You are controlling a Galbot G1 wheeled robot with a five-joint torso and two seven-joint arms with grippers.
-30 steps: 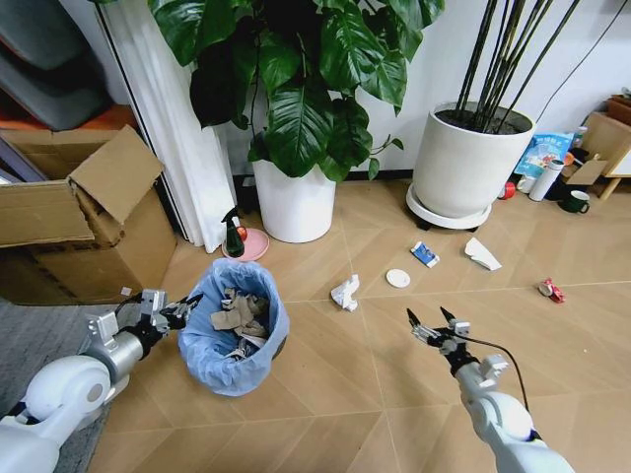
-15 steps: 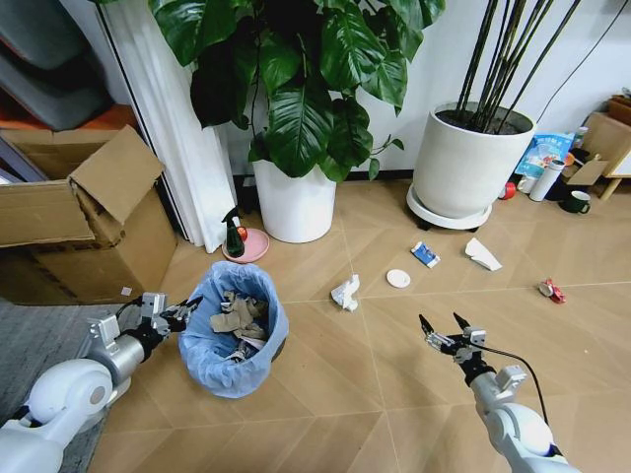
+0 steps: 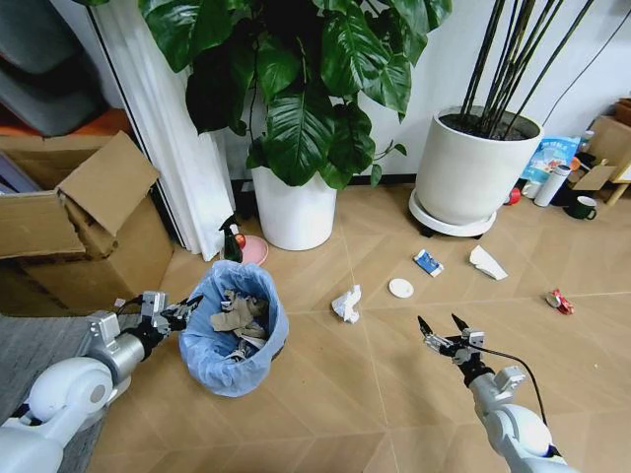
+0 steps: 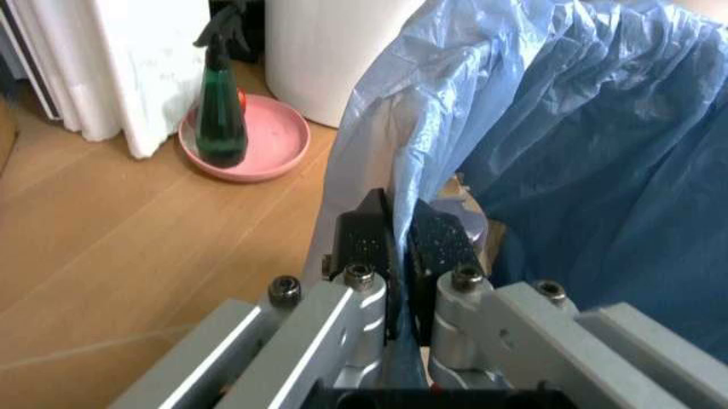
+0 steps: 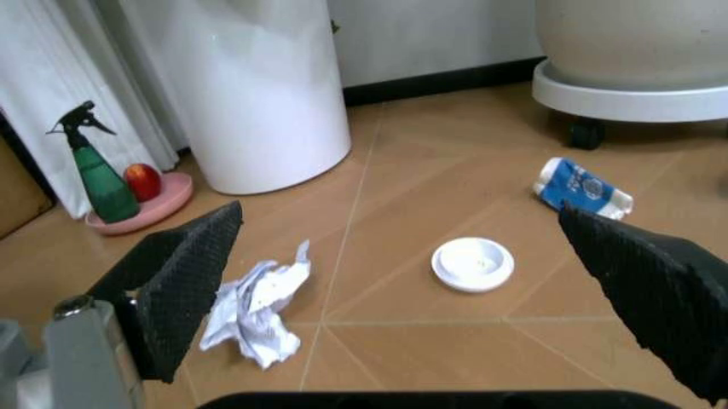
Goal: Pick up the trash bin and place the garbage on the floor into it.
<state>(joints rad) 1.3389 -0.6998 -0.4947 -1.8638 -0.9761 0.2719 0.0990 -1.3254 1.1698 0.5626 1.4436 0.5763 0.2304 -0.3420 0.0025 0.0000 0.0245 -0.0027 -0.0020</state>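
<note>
The trash bin (image 3: 235,340), dark with a crinkly light blue bag (image 4: 546,128), stands on the floor at the left, holding brown paper scraps. My left gripper (image 3: 187,307) is shut on the bag's rim; the wrist view shows both pads (image 4: 370,243) pinching the plastic. My right gripper (image 3: 444,330) hovers open over bare floor, right of the bin. Beyond it lies the garbage: crumpled white paper (image 3: 346,304) (image 5: 256,311), a white disc (image 3: 400,288) (image 5: 472,262), a blue packet (image 3: 427,262) (image 5: 582,189), a white wrapper (image 3: 485,262) and a red packet (image 3: 559,301).
A cardboard box (image 3: 79,227) stands at the left. Two large white plant pots (image 3: 294,207) (image 3: 463,168) line the wall. A green spray bottle (image 3: 233,241) rests on a pink dish (image 4: 268,145) behind the bin. Cups and boxes (image 3: 582,187) crowd the far right corner.
The whole picture has shifted slightly, so the camera moved. My right gripper has moved a little to the right. The left gripper stays clamped on the bag's rim.
</note>
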